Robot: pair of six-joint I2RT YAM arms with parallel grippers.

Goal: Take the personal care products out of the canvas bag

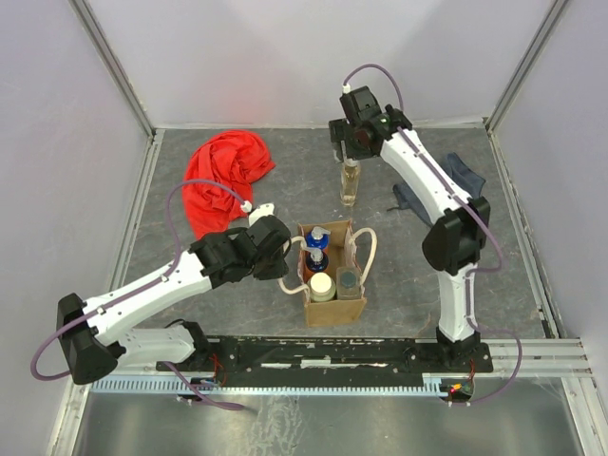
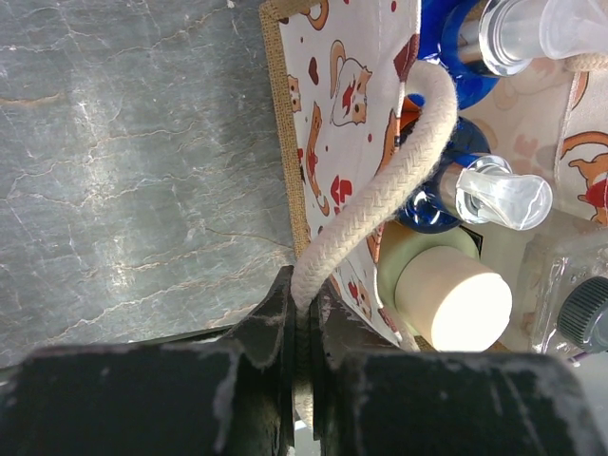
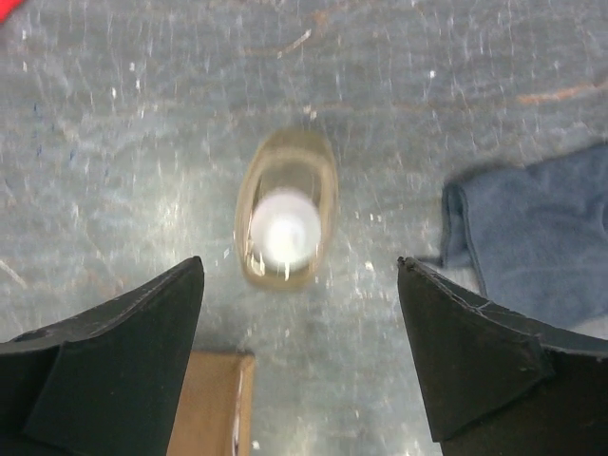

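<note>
Surface: grey table (image 1: 399, 285).
Left gripper (image 2: 302, 318): clenched on canvas bag (image 1: 334, 312) handle (image 2: 408, 161).
Right gripper (image 3: 300, 264): spread over amber bottle (image 3: 283, 223), beyond bag.
Advice: rise straight, avoid tipping it.

2 blue btls (image 2: 446, 204) (image 2: 456, 57), 1 amber (image 1: 351, 182), 1 beige (image 1: 322, 286), 1 clear (image 1: 351, 282); 1 bag (image 1: 334, 312); 2 cloths (image 1: 223, 176) (image 1: 465, 176).

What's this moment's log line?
left jaws: shut on cream rope handle | right jaws: open above slim amber bottle | tan canvas bag: four bottles inside

Even bright light; blurred right-wrist view.
</note>
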